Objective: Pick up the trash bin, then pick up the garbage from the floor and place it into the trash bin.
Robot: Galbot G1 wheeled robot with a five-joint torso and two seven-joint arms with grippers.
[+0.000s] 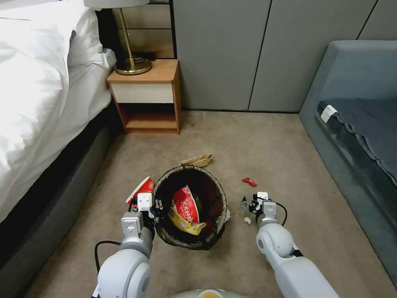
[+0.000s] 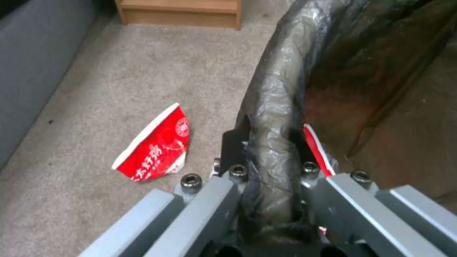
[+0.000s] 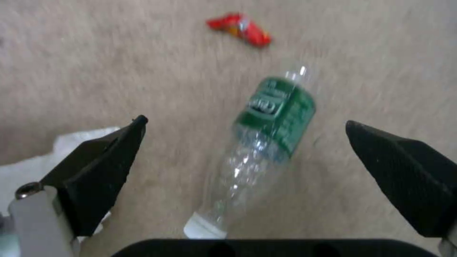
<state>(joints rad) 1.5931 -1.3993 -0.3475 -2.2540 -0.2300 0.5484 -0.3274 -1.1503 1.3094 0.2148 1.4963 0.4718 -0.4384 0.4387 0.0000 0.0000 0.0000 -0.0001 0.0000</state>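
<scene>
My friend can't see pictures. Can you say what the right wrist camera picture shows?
The right gripper is wide open over a clear plastic bottle with a green label, lying on beige carpet. A small red wrapper lies beyond it, and white tissue sits beside one finger.

Head view high, downward; wrist views close — share carpet (image 1: 256, 140).

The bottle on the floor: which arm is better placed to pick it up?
The right. The right gripper hangs open directly over the bottle, one finger on each side. The left gripper is shut on the rim of the bin, so it is not free.
</scene>
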